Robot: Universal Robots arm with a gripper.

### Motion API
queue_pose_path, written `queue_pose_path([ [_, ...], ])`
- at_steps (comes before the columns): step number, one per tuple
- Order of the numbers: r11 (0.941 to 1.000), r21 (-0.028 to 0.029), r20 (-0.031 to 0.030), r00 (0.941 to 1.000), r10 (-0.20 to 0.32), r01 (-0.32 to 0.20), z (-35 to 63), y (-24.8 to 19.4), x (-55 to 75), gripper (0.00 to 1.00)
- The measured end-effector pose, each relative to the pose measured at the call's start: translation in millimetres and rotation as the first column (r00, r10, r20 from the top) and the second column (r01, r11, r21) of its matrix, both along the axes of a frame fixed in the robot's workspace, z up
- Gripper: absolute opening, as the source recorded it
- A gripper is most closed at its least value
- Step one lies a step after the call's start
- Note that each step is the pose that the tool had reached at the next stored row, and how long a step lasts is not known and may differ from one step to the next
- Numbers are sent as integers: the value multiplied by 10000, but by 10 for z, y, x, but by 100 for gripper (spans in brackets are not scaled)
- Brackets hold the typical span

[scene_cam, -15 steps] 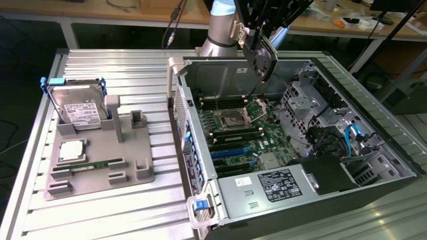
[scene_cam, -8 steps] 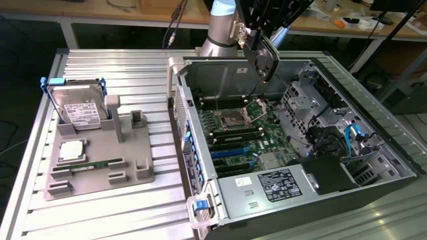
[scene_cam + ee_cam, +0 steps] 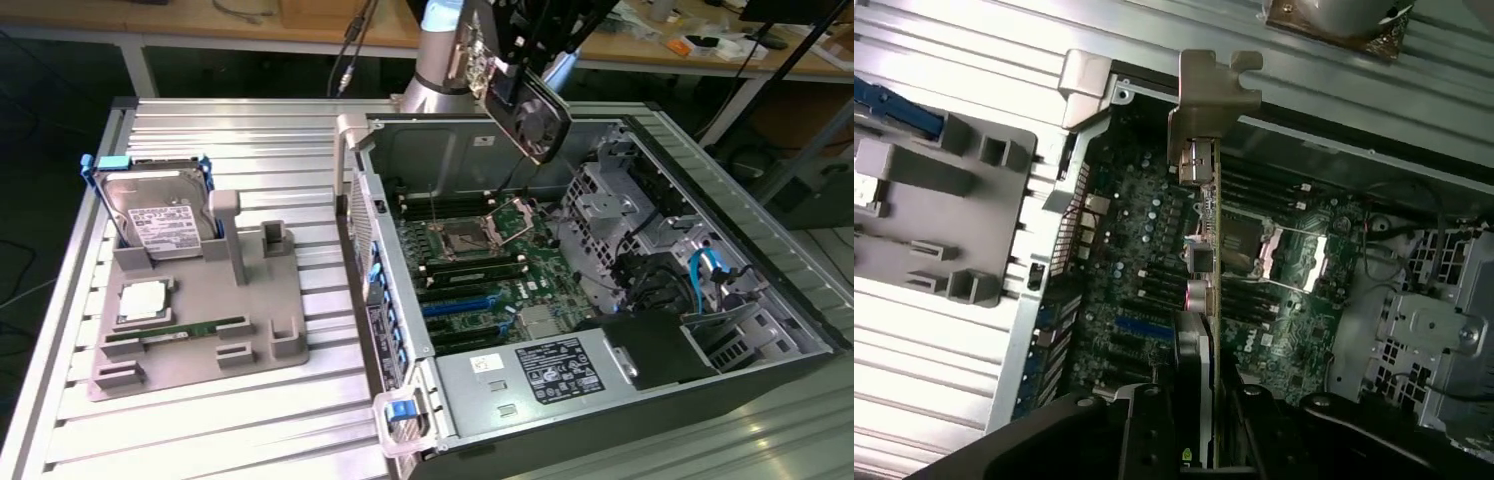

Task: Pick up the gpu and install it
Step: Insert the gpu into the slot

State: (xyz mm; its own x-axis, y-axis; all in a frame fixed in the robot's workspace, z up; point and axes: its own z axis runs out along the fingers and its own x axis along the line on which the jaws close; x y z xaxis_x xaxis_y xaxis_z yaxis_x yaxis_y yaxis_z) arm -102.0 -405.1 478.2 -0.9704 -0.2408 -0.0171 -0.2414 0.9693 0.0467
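Observation:
My gripper (image 3: pixel 523 50) hangs over the open computer case (image 3: pixel 787 330) and is shut on the gpu (image 3: pixel 530 115). The gpu is a dark card with a round fan on its face, held tilted in the air above the back of the motherboard (image 3: pixel 487 255). In the wrist view the gpu (image 3: pixel 1202 250) is seen edge-on, running from my gripper (image 3: pixel 1199 410) out to its silvery metal bracket (image 3: pixel 1211 95). Below it lie the motherboard (image 3: pixel 1124 260) and its blue expansion slots (image 3: pixel 1142 328). The card is well clear of the blue slots (image 3: pixel 461 302).
On the exterior view's left, a grey parts holder (image 3: pixel 254 345) stands on the ribbed metal table (image 3: pixel 240 430). It carries a silver hard drive (image 3: pixel 160 215) in a blue frame, a processor (image 3: pixel 144 300) and a green memory stick (image 3: pixel 180 329). Drive cages and cables (image 3: pixel 707 275) fill the case's right side.

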Motion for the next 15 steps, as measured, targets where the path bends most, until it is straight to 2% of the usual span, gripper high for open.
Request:
queue_pose_path([
  [3,9969,0,0,9969,-786,786,-7,0,0,27],
  [8,9867,-11,5,9867,-1627,1627,-14,0,1,27],
  [9,9852,-49,10,9852,-1714,1714,-13,0,3,27],
  [11,9822,-196,36,9824,-1870,1870,-12,0,7,27],
  [12,9809,-245,46,9812,-1928,1928,-13,0,11,27],
  [15,9805,-249,47,9808,-1948,1948,-13,0,11,27],
])
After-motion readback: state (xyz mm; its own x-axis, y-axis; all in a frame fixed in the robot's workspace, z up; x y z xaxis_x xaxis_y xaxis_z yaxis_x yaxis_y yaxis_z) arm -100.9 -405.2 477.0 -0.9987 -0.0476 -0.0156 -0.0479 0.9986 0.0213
